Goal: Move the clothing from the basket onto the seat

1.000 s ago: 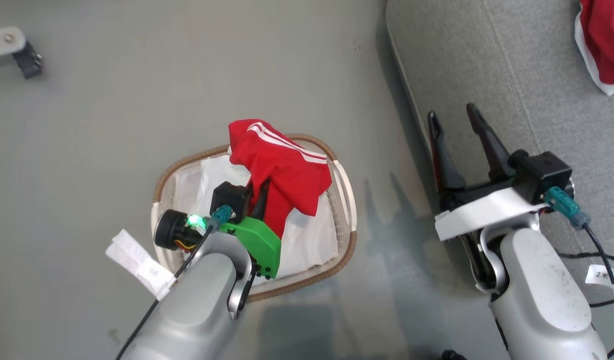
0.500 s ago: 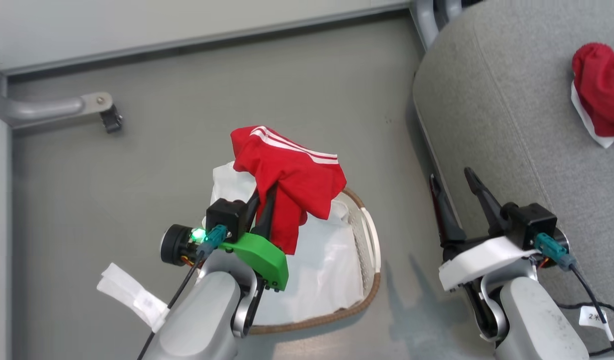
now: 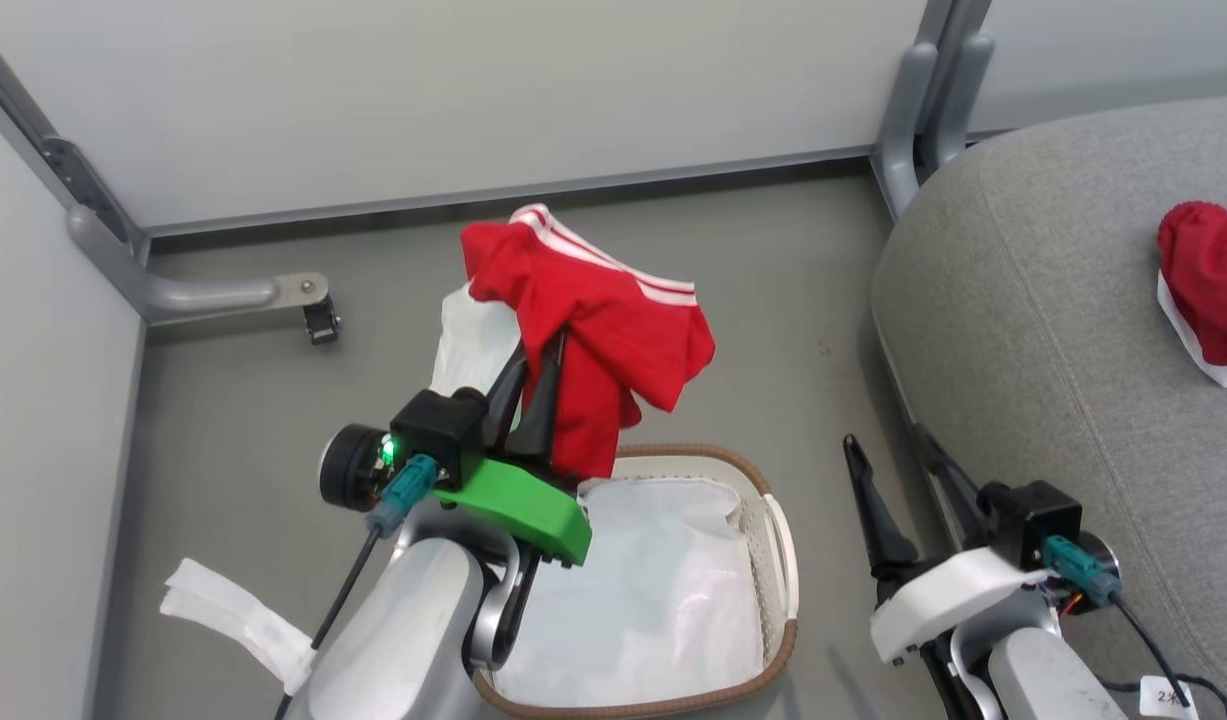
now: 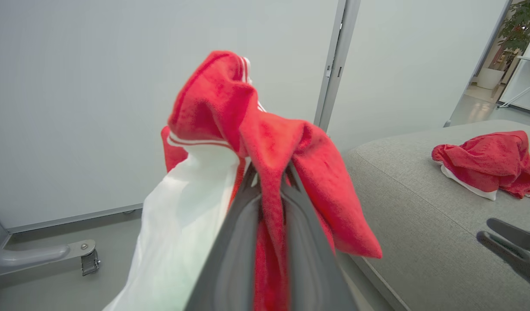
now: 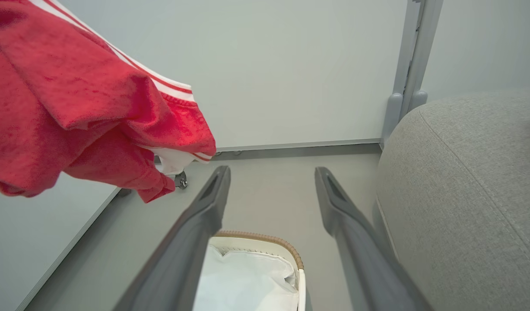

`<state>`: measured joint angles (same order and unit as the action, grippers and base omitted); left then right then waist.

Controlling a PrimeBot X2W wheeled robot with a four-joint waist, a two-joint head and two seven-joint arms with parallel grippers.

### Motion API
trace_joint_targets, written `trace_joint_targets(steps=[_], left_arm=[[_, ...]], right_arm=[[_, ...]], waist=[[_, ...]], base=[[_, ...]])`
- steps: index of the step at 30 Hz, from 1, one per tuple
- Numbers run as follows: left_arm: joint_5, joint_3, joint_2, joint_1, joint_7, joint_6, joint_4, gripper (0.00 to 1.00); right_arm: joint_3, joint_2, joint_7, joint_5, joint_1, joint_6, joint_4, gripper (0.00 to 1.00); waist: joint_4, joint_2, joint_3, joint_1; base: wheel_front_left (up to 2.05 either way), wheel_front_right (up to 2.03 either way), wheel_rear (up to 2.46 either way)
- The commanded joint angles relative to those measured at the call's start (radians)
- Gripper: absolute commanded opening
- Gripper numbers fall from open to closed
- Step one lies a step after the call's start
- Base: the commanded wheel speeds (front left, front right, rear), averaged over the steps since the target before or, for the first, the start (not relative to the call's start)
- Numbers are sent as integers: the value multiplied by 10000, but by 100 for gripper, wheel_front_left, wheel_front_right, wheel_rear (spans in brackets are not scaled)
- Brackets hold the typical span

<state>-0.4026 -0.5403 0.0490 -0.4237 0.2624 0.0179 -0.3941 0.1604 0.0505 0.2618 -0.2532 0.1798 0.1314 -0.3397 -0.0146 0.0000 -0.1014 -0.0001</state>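
My left gripper point(image 3: 538, 385) is shut on a bright-red piece of clothing point(image 3: 613, 320) with thin white stripes, held in the air above and beyond the far rim of the basket point(image 3: 776, 530). The left wrist view shows this clothing point(image 4: 230, 99) draped over both fingers, a white panel point(image 4: 178, 224) hanging beside it. A white liner point(image 3: 653, 590) lies in the basket. A second red piece point(image 3: 1208, 280) lies on the grey seat point(image 3: 1053, 300). My right gripper point(image 3: 885, 440) stands open and bare between basket and seat, and in its own wrist view point(image 5: 272, 172).
Pale partition walls close the back and left. A metal foot with a caster point(image 3: 318, 320) sticks out onto the grey floor at the left. A grey post point(image 3: 923, 100) stands at the seat's far corner. The seat's rounded edge point(image 5: 390, 181) is close to my right fingers.
The head view has swung up, bringing in the walls. My left gripper has lifted the red garment out of the basket. The right gripper has stayed open.
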Motion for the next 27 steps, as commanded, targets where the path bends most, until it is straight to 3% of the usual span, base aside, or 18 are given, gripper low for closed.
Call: trace_joint_targets(steps=[1, 13, 22, 27], left_arm=[[126, 80, 43, 24, 33, 31, 260, 0], [73, -99, 41, 95, 23, 237, 1425, 0], [-84, -324, 41, 192, 23, 284, 1148, 0], [-179, -566, 41, 189, 23, 243, 1075, 0]], right_arm=[[19, 36, 48, 49, -196, -14, -61, 100], [345, 25, 48, -70, -219, -14, 93, 100], [2594, 276, 48, 52, 1007, -14, 1407, 100], [3433, 465, 48, 382, 1779, -14, 1384, 100]], waist=[[120, 0, 221, 1], [40, 0, 343, 1], [82, 0, 170, 1], [201, 0, 61, 1]], base=[[0, 0, 0], [0, 0, 0], [0, 0, 0], [0, 0, 0]])
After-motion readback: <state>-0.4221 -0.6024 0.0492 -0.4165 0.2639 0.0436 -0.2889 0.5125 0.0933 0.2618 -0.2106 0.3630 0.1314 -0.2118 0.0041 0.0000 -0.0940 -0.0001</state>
